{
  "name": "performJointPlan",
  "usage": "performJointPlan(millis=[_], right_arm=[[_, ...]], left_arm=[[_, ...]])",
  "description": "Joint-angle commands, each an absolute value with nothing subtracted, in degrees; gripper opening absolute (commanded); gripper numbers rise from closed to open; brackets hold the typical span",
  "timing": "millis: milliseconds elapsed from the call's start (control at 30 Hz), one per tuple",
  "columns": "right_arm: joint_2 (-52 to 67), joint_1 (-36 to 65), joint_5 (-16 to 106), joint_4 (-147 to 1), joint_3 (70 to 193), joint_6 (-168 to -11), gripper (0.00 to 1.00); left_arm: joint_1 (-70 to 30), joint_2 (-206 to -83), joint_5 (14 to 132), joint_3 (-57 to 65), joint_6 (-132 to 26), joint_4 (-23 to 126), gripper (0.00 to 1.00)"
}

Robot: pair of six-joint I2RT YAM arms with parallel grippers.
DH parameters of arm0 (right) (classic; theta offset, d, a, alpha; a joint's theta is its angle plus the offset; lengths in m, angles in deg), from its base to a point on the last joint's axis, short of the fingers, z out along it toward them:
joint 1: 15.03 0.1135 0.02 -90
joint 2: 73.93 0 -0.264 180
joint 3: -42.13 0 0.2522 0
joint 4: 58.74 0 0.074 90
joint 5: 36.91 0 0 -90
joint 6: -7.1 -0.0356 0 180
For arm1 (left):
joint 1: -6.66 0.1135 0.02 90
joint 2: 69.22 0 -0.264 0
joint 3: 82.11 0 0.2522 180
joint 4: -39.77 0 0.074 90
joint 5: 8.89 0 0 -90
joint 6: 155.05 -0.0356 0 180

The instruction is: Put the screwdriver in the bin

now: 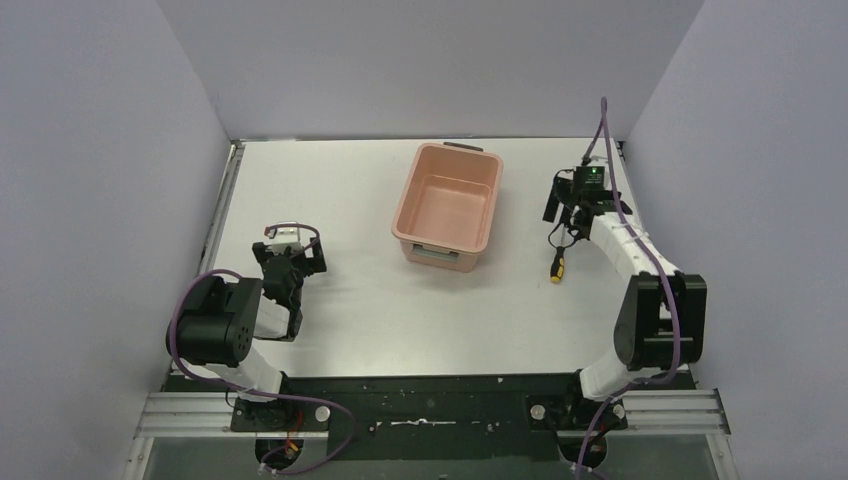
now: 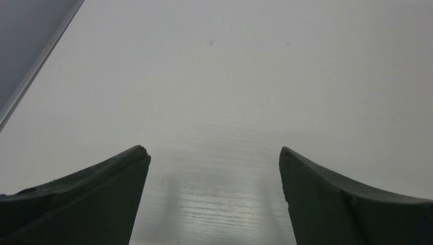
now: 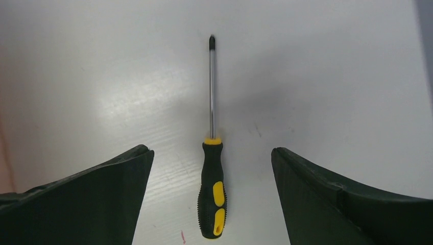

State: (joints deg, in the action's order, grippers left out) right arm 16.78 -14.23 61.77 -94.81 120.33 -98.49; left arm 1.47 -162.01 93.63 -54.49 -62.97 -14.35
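The screwdriver (image 1: 556,266) lies on the white table right of the bin (image 1: 408,196), a salmon-pink tub standing in the middle at the back. In the right wrist view the screwdriver (image 3: 213,196) has a black and yellow handle and a thin shaft pointing away. My right gripper (image 1: 564,220) hovers over it, open. Its fingers stand either side of the handle without touching it, and the gripper (image 3: 212,151) is empty. My left gripper (image 1: 288,268) is open and empty over bare table at the left (image 2: 214,151).
Grey walls close the table at the back and both sides. A metal rail (image 1: 226,200) runs along the left edge. The bin has dark grey handles on its short ends (image 1: 440,256).
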Motion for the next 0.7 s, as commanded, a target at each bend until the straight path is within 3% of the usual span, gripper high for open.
performJointPlan(millis=[0,200,367,400,667], right_arm=[[23.60,-14.64,53.53,-101.00,121.73,-97.86,0.85],[28.23,-14.82,54.36,-99.62,119.87,-97.84,0.63],[29.97,-14.87,54.69,-101.48,121.10,-97.09,0.06],[29.60,-14.89,55.12,-103.02,122.34,-96.71,0.00],[23.23,-14.87,57.35,-121.82,144.67,-95.73,0.00]], left_arm=[[1.72,-161.52,92.64,-53.87,-63.57,-16.01,0.97],[1.72,-161.56,92.64,-53.85,-63.58,-15.95,0.97],[1.73,-161.51,92.64,-53.85,-63.56,-15.95,0.97],[1.71,-161.51,92.66,-53.85,-63.56,-15.91,0.97],[1.77,-161.47,92.65,-53.85,-63.61,-15.91,0.97]])
